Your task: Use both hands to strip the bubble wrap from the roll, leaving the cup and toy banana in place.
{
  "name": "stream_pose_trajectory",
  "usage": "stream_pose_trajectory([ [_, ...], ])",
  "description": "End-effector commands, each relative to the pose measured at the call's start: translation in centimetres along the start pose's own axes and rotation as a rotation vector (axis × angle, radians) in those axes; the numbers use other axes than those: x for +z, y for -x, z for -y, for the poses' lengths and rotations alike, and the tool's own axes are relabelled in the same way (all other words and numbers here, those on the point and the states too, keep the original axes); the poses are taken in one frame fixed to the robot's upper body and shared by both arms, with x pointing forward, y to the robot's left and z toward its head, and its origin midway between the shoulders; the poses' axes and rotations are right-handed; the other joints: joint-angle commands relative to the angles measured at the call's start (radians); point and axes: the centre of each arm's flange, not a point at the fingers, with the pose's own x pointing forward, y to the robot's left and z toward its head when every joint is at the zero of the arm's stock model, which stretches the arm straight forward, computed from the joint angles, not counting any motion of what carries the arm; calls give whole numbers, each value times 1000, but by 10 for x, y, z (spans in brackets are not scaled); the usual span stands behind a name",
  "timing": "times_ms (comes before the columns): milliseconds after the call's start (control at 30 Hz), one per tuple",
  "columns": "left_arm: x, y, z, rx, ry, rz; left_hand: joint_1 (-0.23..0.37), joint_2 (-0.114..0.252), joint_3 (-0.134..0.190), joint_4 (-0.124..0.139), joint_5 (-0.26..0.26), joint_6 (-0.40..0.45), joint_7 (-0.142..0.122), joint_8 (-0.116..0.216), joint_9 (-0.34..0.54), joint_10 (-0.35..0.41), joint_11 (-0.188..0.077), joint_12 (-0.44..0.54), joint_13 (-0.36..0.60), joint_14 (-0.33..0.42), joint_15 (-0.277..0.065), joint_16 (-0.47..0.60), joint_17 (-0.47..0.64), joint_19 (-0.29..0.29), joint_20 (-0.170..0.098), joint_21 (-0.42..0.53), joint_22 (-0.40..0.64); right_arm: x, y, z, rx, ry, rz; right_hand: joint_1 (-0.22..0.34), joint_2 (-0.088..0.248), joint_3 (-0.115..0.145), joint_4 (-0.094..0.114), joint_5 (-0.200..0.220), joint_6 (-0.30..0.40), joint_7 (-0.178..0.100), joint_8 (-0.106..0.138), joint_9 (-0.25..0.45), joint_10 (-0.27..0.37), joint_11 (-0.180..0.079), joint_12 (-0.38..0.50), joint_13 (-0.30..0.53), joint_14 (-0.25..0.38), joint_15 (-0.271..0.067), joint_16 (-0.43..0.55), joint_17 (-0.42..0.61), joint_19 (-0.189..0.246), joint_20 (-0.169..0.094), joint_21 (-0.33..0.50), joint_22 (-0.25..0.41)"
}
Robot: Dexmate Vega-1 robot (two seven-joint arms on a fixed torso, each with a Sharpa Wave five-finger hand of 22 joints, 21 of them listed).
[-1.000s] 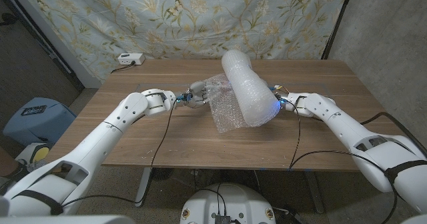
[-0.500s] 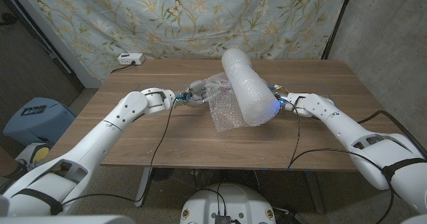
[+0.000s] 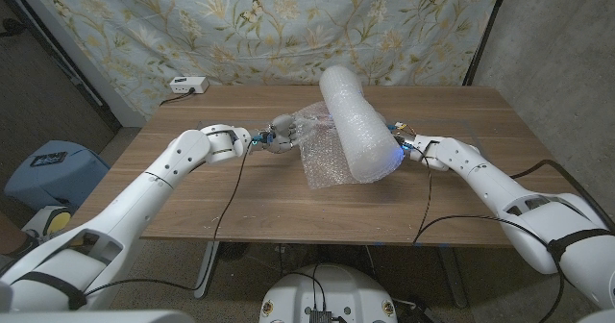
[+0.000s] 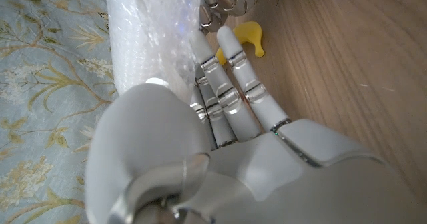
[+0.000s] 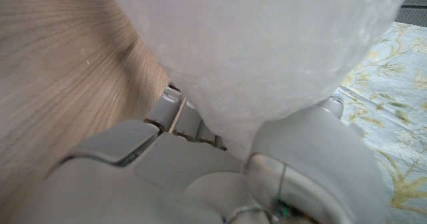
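**Roll lies between my two hands, loose sheet on the left side**

The fat white roll of bubble wrap [image 3: 358,123] sits mid-table, its long axis running from the far side toward me and slanting to my right at the near end. A loose clear sheet of bubble wrap [image 3: 322,155] hangs off the roll's left flank, so the peel must go leftward, away from the roll. My left hand [image 3: 279,135] is just beside that flank and pinches the sheet's edge. My right hand [image 3: 402,142] presses against the roll's opposite flank; I cannot tell whether its fingers grip it. Beneath the roll a small yellow toy banana [image 4: 245,39] lies on the wooden table [image 3: 221,203].
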Motion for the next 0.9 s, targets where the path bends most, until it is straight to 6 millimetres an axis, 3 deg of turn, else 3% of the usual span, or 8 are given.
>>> stream_pose_trajectory([
  [33, 1, 4, -1, 8, -7, -2, 0, -9, 8, -2, 9, 17, 9, 3, 2, 24, -16, -4, 6, 12, -1, -4, 3, -4, -4, 11, 2, -1, 1, 1, 12, -2, 15, -17, 2, -1, 10, 9, -9, 4, -1, 0, -5, 6, -8, 0, -1, 4, -3, -7, 5, 10, -6, 2],
  [367, 3, 12, -5, 27, -30, -16, -1, -10, 9, -2, 9, 18, 8, 2, 1, 27, -13, -8, 6, 16, -2, -5, 6, -7, -5, 23, 1, -2, 5, 3, 7, -9, 23, -48, 1, -4, 25, 16, -14, 8, 0, -3, -8, 15, -18, -2, -10, 17, -4, -24, 4, 18, -11, 2],
  [900, 11, 24, -10, 59, -54, -14, -1, -10, 10, -2, 8, 17, 9, 0, 1, 29, -14, -12, 11, 17, -2, -8, 10, -13, -4, 38, -1, -2, 4, 7, 22, -3, 46, -67, -3, -4, 28, 26, -21, 4, 1, -8, -18, 17, -31, -2, -25, 25, -4, -42, -3, 25, -20, 2],
])
